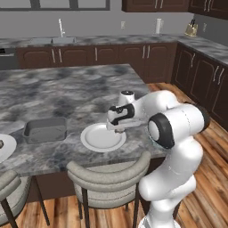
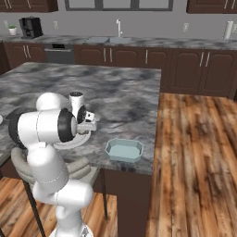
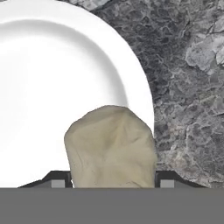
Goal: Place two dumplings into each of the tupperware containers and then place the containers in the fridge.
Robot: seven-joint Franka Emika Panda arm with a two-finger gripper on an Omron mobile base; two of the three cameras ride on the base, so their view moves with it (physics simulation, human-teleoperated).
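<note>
The kitchen island's grey marble counter (image 1: 67, 89) holds a white plate (image 1: 100, 139), a dark grey container (image 1: 44, 129) beside it and a pale blue container (image 2: 124, 150) near the corner. Over the plate's edge, the gripper (image 3: 112, 177) grasps a tan dumpling (image 3: 111, 148) between its fingers.

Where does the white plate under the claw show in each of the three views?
Left base view: plate low centre, right of the grey container.
Right base view: its rim peeks out left of centre, behind the arm.
Hand view: upper left, dumpling on its edge.
Shared landmark: marble counter.
</note>
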